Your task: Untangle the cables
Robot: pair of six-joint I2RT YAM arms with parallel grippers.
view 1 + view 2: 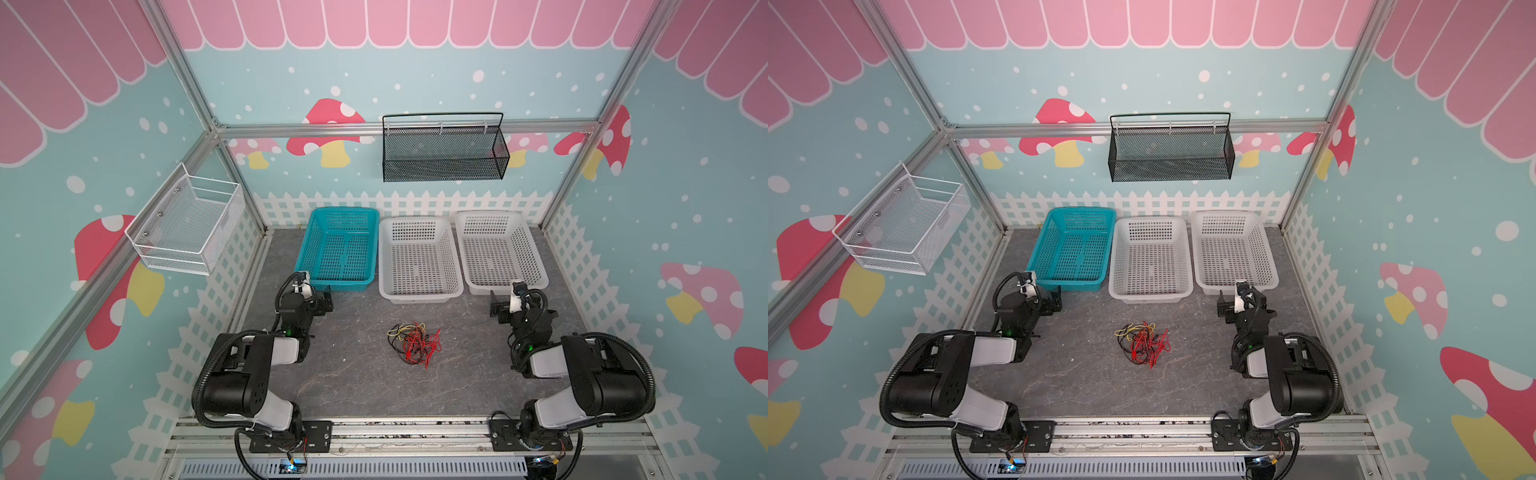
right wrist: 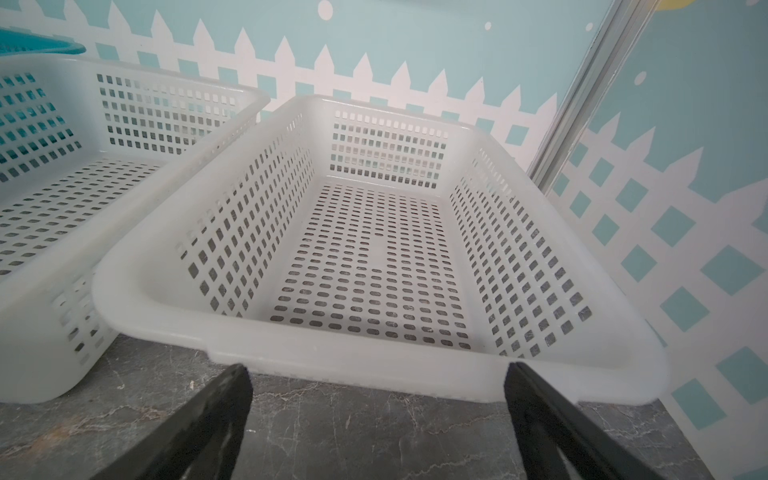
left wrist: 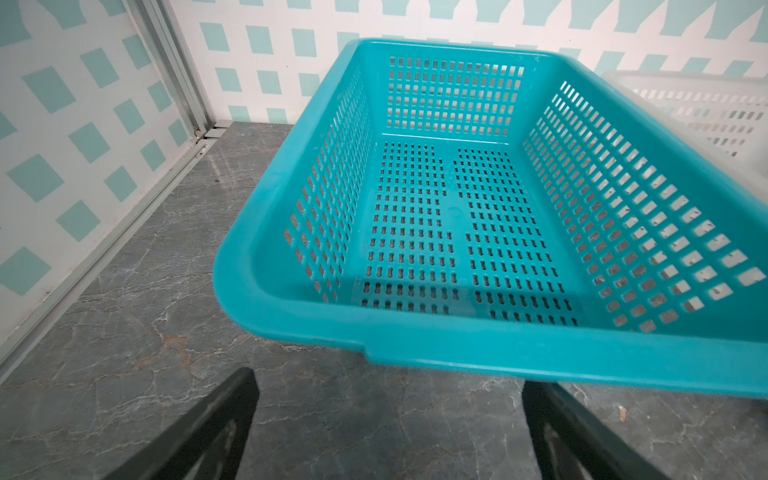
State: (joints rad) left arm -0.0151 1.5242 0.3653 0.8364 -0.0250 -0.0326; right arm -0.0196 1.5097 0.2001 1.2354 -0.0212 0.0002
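Pincers: left pincer (image 1: 328, 302) and right pincer (image 1: 493, 305) both gape wide, holding nothing, well apart from the knot
Cables: cables (image 1: 415, 343) lie in one red, yellow and black knot, central on the desk (image 1: 332, 382)
Progress: nothing separated; every strand left to free
Far side: teal basket (image 1: 345, 209), two white baskets (image 1: 415, 219), empty
Unclear: strand count and crossings too fine; wrist views miss the knot

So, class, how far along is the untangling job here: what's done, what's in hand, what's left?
Done: nothing visible. The cables lie in one knotted red, yellow and black heap on the table. In hand: nothing. The left pincer and right pincer are both open and empty, well away from the heap. Left: the whole job, pulling each cable free.
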